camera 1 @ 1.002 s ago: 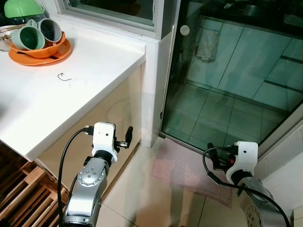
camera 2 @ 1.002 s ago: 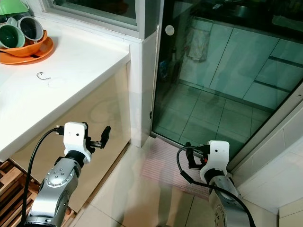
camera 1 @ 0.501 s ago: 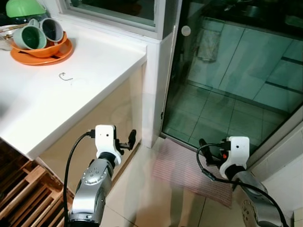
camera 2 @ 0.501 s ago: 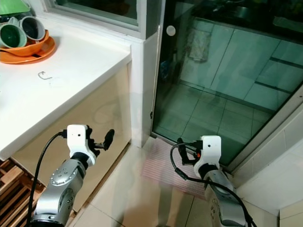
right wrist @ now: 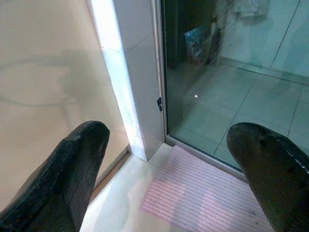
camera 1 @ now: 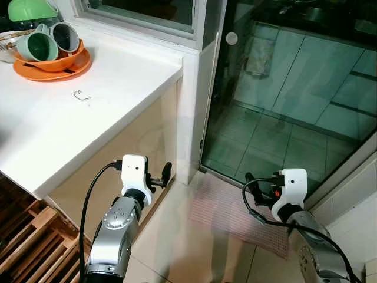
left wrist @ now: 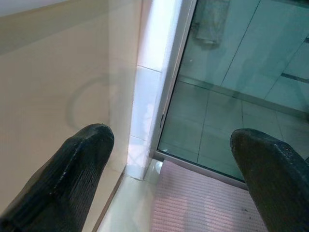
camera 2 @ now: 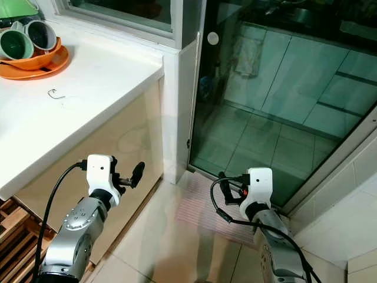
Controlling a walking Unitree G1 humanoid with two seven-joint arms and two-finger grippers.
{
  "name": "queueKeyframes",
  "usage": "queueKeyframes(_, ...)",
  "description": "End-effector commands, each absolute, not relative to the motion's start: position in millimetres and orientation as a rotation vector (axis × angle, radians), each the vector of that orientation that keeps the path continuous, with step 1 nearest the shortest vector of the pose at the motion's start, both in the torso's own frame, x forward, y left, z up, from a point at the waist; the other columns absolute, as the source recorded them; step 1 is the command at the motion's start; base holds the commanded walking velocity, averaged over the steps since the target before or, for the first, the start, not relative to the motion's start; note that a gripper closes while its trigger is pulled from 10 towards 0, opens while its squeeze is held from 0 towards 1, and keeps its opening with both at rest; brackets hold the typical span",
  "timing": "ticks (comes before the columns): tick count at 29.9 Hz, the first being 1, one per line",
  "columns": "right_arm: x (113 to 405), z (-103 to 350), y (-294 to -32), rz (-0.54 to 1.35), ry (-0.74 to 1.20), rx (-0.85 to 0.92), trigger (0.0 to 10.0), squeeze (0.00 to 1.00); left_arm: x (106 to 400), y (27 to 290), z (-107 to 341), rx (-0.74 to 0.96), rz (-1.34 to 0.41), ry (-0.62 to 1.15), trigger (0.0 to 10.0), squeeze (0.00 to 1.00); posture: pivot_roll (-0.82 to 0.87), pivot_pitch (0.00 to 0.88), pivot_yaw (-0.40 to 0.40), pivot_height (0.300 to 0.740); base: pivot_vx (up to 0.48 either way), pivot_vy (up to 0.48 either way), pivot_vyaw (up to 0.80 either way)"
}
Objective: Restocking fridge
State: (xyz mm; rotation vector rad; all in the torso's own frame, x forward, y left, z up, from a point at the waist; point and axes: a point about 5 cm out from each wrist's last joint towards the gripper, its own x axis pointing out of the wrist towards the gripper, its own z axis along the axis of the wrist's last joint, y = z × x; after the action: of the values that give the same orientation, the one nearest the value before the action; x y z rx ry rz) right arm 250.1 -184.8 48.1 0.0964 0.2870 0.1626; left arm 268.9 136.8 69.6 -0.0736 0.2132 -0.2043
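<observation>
- Left eye view: the counter (camera 1: 88, 124) with its orange tray (camera 1: 53, 63) of cups (camera 1: 36, 46) sat a little further right than a second before, so the camera had shifted, not the things. The left gripper (camera 1: 166, 173) hung low beside the cabinet front; the right gripper (camera 1: 250, 178) hung over the pink mat (camera 1: 235, 215), having drawn inward and up from its place a second earlier.
- Right eye view: same scene. The glass door (camera 2: 277, 88) stood shut ahead, with a tiled room behind it. No fridge and no stock could be made out, so where the task's thing stood could not be told.
- Left wrist view: the fingers (left wrist: 72, 164) stood wide apart with nothing between them, aimed at the door's foot and the mat.
- Right wrist view: the fingers (right wrist: 72, 164) likewise stood wide and empty, aimed at the door frame (right wrist: 135, 96).
- Judgement: the shifts read as walking or turning near the door; with both tools empty, the scene fits equally heading off to fetch goods or a return after stowing them.
</observation>
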Motion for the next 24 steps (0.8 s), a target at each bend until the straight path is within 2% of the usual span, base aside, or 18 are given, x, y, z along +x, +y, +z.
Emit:
queueKeyframes(1, 253.9, 53.1, -188.7, 0.157, 0.267, 0.08, 10.0, 0.15, 269.6, 134.5, 68.4, -0.071, -0.216, 0.218, 10.0, 0.0, -0.04, 0.0, -0.05, 0.74, 0.0, 0.0, 0.0)
queueKeyframes(24, 260.0, 56.5, -184.9, 0.173, 0.253, 0.056, 10.0, 0.14, 271.0, 129.7, 65.5, -0.069, -0.246, 0.216, 10.0, 0.0, -0.04, 0.0, -0.055, 0.74, 0.0, 0.0, 0.0)
